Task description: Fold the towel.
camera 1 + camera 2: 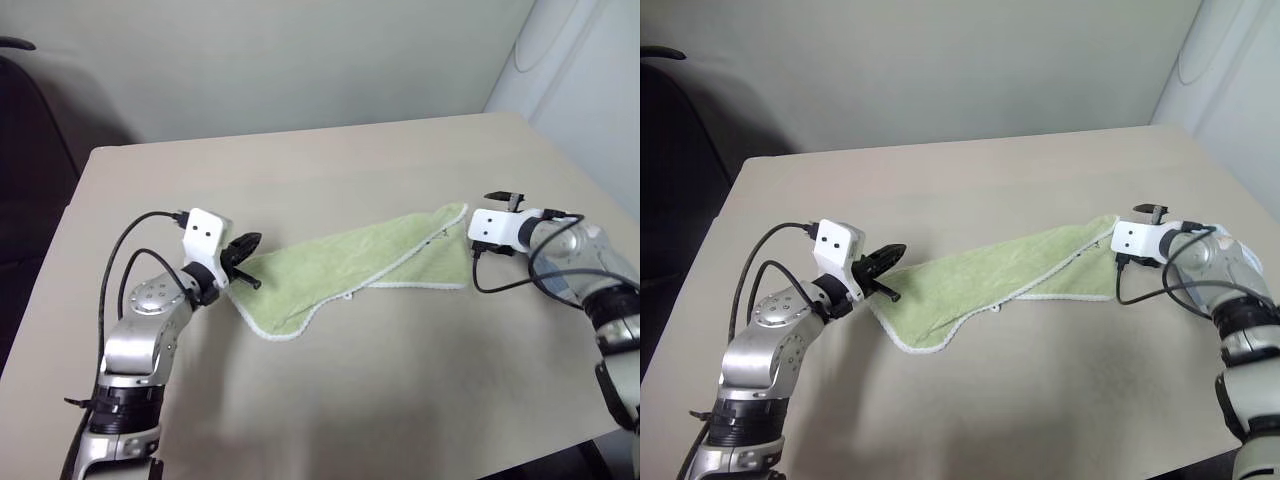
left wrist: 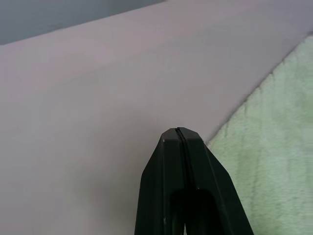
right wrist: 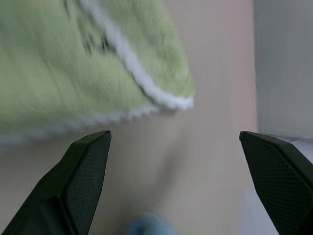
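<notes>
the towel (image 1: 350, 270) lies stretched across the table (image 1: 330, 160), its long line running from one arm to the other. the left claw (image 1: 243, 262) is pinched shut right at the towel's near-left end, though i can't tell if cloth is caught in it. the right claw (image 3: 176, 161) stands wide open and empty, just beside the far-right corner, so that corner looks like the next grab. the tabletop is plain beige, with a pale wall behind.

Beige table (image 1: 330, 160), pale wall (image 1: 300, 60) behind, dark chair (image 1: 30, 170) beside.
</notes>
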Controlling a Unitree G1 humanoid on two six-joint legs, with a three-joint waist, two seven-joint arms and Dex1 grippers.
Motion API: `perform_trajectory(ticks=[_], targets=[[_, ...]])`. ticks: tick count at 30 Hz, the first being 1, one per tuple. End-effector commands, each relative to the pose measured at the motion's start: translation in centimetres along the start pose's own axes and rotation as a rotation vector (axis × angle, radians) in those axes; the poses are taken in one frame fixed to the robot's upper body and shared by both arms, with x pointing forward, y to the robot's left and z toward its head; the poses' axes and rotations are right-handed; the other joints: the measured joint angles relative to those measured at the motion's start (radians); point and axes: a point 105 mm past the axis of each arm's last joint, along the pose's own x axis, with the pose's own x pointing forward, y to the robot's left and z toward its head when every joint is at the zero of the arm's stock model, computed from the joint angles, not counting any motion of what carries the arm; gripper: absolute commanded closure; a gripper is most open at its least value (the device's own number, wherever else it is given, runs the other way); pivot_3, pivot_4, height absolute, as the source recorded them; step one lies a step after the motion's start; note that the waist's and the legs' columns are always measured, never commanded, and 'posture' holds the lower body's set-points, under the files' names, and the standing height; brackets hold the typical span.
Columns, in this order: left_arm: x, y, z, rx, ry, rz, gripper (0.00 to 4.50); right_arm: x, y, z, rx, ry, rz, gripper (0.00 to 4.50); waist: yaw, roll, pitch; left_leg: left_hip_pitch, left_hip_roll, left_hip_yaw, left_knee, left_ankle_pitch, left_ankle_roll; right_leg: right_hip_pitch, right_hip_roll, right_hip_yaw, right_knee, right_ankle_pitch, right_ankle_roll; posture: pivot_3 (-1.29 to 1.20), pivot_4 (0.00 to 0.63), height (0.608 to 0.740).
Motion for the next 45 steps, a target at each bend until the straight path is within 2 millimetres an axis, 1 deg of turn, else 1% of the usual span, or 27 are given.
perform_trajectory(ticks=[1,4,8,12,19,25,27,29,31,33,34,37,38,39,45], targets=[[-0.3,-0.6,1.0,0.007,-0.044,-0.010,4.50,0.7,-0.8,0.1,-0.116,0.012,-0.031,0.06,0.001,0.000,0.000,0.000,0.001,0.000,-0.001,0.000,0.000,0.000,0.000,0.000,0.000,0.000,0.000,0.00,0.150,0.735],[-0.3,-0.8,0.9,0.000,-0.046,-0.009,4.50,1.3,-1.2,0.0,-0.175,0.040,-0.049,0.06,0.003,0.000,0.000,-0.001,0.002,0.000,-0.001,0.000,0.000,-0.001,0.000,-0.002,0.000,0.001,-0.001,0.00,0.150,0.735],[-0.4,-0.9,0.9,-0.001,-0.048,-0.008,4.50,1.6,-1.3,0.2,-0.197,0.049,-0.046,0.06,0.003,0.000,0.000,-0.004,0.002,0.000,-0.001,0.000,0.000,-0.003,0.000,-0.002,0.000,0.001,-0.002,0.00,0.150,0.735],[-0.7,-1.0,0.7,-0.007,-0.048,0.001,4.50,2.0,-1.6,0.7,-0.264,0.046,-0.075,0.06,0.001,0.000,0.000,-0.004,0.002,0.000,-0.001,0.000,0.000,-0.004,0.000,-0.002,0.000,0.001,-0.002,0.00,0.150,0.735],[-1.3,-1.4,0.4,-0.015,-0.038,-0.006,4.50,2.4,-1.4,1.5,-0.314,0.019,-0.110,0.06,-0.002,0.000,0.000,-0.005,0.003,0.000,-0.001,0.000,0.000,-0.004,0.000,-0.002,0.000,0.001,-0.003,0.00,0.150,0.735],[-1.5,-1.6,0.2,-0.018,-0.027,-0.011,4.50,2.8,-0.8,2.3,-0.353,-0.002,-0.084,0.06,-0.002,0.000,0.000,-0.005,0.004,0.000,-0.001,0.000,0.000,-0.004,0.000,-0.002,0.000,0.001,-0.004,0.00,0.150,0.735],[-1.5,-1.8,0.1,-0.019,-0.025,-0.014,4.50,2.9,-0.8,2.4,-0.350,-0.003,-0.085,0.43,-0.003,0.000,0.000,-0.005,0.004,0.000,-0.001,0.000,0.000,-0.004,0.000,-0.002,0.000,0.001,-0.004,0.00,0.150,0.735],[-1.5,-1.8,0.1,-0.019,-0.024,-0.015,4.50,3.0,-0.7,2.5,-0.344,-0.005,-0.085,0.97,-0.003,0.000,0.000,-0.005,0.004,0.000,-0.001,0.000,0.000,-0.005,0.000,-0.002,0.000,0.001,-0.004,0.00,0.150,0.735],[-1.6,-1.8,0.1,-0.020,-0.022,-0.015,4.50,3.0,-0.7,2.7,-0.337,-0.009,-0.085,1.64,-0.003,0.000,0.000,-0.005,0.004,0.000,-0.001,0.000,0.000,-0.005,0.000,-0.002,0.000,0.001,-0.004,0.00,0.150,0.735],[-1.6,-1.8,0.1,-0.020,-0.020,-0.015,4.50,3.1,-0.7,2.8,-0.335,-0.012,-0.086,2.44,-0.003,0.000,0.000,-0.005,0.004,0.000,-0.001,0.000,0.000,-0.005,0.000,-0.002,0.000,0.001,-0.004,0.00,0.150,0.735],[-1.7,-1.8,0.1,-0.020,-0.020,-0.016,4.50,3.1,-0.8,2.9,-0.336,-0.014,-0.089,2.75,-0.003,0.000,0.000,-0.005,0.004,0.000,-0.001,0.000,0.000,-0.005,0.000,-0.002,0.000,0.001,-0.004,0.00,0.150,0.735],[-1.7,-1.8,0.2,-0.010,-0.019,-0.022,4.50,3.1,-0.9,3.2,-0.332,-0.027,-0.098,3.96,-0.003,0.000,0.000,-0.007,0.004,0.000,-0.001,0.000,0.000,-0.006,0.000,-0.002,0.000,0.001,-0.004,0.00,0.150,0.735],[-1.8,-1.7,0.3,0.004,-0.017,-0.024,4.50,3.1,-0.9,3.2,-0.331,-0.033,-0.100,4.29,-0.003,0.000,0.000,-0.007,0.004,0.000,-0.001,0.000,0.000,-0.006,0.000,-0.002,0.000,0.001,-0.004,0.00,0.150,0.735],[-1.8,-1.6,0.3,0.013,-0.015,-0.025,4.50,3.1,-0.9,3.3,-0.330,-0.037,-0.102,4.47,-0.003,0.000,0.000,-0.007,0.004,0.000,-0.001,0.000,0.000,-0.007,0.000,-0.002,0.000,0.001,-0.004,0.00,0.150,0.735],[-2.6,-0.3,0.0,0.063,0.018,-0.018,4.50,2.7,-0.4,2.8,-0.323,-0.053,-0.093,4.47,-0.003,0.000,0.000,-0.007,0.004,0.000,-0.001,0.000,0.000,-0.007,0.000,-0.002,0.000,0.001,-0.005,0.00,0.150,0.735]])
